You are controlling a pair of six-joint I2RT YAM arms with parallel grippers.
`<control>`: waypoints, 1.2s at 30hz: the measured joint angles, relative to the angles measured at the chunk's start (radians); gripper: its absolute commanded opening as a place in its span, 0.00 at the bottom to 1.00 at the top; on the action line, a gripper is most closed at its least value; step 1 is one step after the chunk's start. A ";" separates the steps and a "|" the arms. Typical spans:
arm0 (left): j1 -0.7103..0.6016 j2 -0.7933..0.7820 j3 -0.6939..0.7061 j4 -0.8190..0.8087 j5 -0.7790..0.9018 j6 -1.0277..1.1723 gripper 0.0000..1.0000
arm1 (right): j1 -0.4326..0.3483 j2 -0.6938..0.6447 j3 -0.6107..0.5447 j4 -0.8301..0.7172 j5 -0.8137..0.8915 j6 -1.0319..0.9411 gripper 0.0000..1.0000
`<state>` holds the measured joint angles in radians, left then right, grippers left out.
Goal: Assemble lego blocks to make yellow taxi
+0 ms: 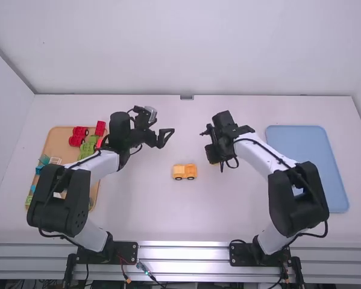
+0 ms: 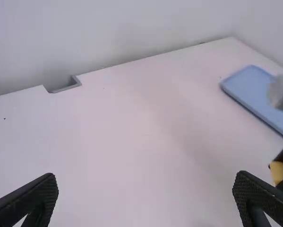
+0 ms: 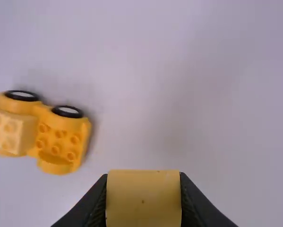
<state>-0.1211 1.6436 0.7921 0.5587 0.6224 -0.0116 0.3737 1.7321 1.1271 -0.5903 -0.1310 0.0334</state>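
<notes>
One yellow block [image 3: 143, 198] was clamped in the right gripper's [image 1: 213, 158] jaws; left gripper's [image 1: 162, 138] jaws stood apart. Wheeled yellow base [image 1: 184, 172], paler block [image 3: 11, 130] atop, sat on surface [image 1: 168, 211] between arms

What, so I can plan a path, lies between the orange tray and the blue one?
In the high view: the yellow car, plus the left gripper and, holding a block, the right gripper.

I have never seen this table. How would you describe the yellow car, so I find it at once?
On the white table, look between the orange tray and the blue tray. The car sits near the middle. Unlike the yellow block in the right gripper, it rests on the table and shows black-and-white wheels.
</notes>
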 measured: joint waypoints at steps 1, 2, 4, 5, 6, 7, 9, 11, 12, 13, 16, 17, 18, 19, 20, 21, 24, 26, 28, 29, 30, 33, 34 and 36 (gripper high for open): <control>0.000 0.000 0.000 -0.001 -0.005 0.000 0.99 | 0.000 0.000 -0.040 0.034 0.006 0.044 0.00; 0.000 0.000 0.000 -0.004 -0.007 0.000 0.99 | 0.000 0.000 -0.076 0.071 0.010 0.089 0.00; 0.000 0.000 0.000 -0.011 -0.007 0.000 0.99 | 0.000 0.000 -0.121 0.129 0.012 0.169 0.00; 0.000 0.000 0.000 -0.020 -0.007 0.000 0.99 | 0.000 0.000 -0.149 0.175 0.013 0.241 0.00; 0.000 0.000 0.000 -0.025 -0.008 0.000 0.99 | 0.000 0.000 -0.168 0.208 0.015 0.308 0.00; 0.000 0.000 0.000 -0.027 -0.008 0.000 0.99 | 0.000 0.000 -0.179 0.226 0.014 0.357 0.00; 0.000 0.000 0.000 -0.036 -0.007 0.000 0.99 | 0.000 0.000 -0.217 0.278 0.013 0.564 0.00; 0.000 0.000 0.000 -0.046 -0.008 0.000 0.99 | 0.000 0.000 -0.233 0.293 0.002 0.684 0.00; 0.000 0.000 0.000 -0.050 -0.007 0.000 0.99 | -0.002 0.000 -0.237 0.297 -0.009 0.748 0.00; 0.000 0.000 0.000 -0.050 -0.008 0.000 0.99 | -0.005 0.000 -0.239 0.305 -0.024 0.813 0.00; 0.000 0.000 0.000 -0.050 -0.007 0.000 0.99 | -0.015 0.000 -0.239 0.320 -0.042 0.927 0.00; 0.000 0.000 0.000 -0.050 -0.008 0.000 0.99 | -0.024 0.000 -0.239 0.315 -0.047 1.002 0.00; 0.000 0.000 0.000 -0.050 -0.007 0.000 0.99 | -0.028 0.000 -0.239 0.311 -0.048 1.036 0.00; 0.000 0.000 0.000 -0.050 -0.007 0.000 0.99 | -0.033 0.000 -0.239 0.307 -0.050 1.078 0.00; 0.000 0.000 0.000 -0.050 -0.008 0.000 0.99 | -0.041 0.000 -0.239 0.303 -0.050 1.128 0.00; 0.000 0.000 0.000 -0.050 -0.007 0.000 0.99 | -0.048 0.000 -0.239 0.302 -0.051 1.160 0.00; 0.000 0.000 0.000 -0.050 -0.008 0.000 0.99 | -0.069 0.000 -0.239 0.283 -0.053 1.248 0.00; 0.000 0.000 0.000 -0.049 -0.008 0.000 0.99 | -0.080 0.000 -0.239 0.276 -0.053 1.298 0.00; 0.000 0.000 0.000 -0.049 -0.008 0.000 0.99 | -0.090 0.000 -0.239 0.276 -0.052 1.341 0.00; 0.000 0.000 0.000 -0.049 -0.008 0.000 0.99 | -0.096 0.000 -0.239 0.276 -0.052 1.372 0.00; 0.000 0.000 0.000 -0.049 -0.008 0.000 0.99 | -0.098 0.000 -0.239 0.276 -0.052 1.392 0.00; 0.000 0.000 0.000 -0.049 -0.008 -0.007 0.99 | -0.099 0.000 -0.239 0.281 -0.048 1.441 0.00; 0.000 0.000 0.000 -0.049 -0.008 -0.019 0.99 | -0.096 0.000 -0.239 0.281 -0.044 1.469 0.00; 0.000 0.000 0.000 -0.047 -0.008 -0.028 0.99 | -0.089 0.000 -0.239 0.277 -0.035 1.504 0.00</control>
<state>-0.1211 1.6440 0.7921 0.5117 0.6144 -0.0399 0.2844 1.7321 0.8879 -0.3130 -0.1661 1.5375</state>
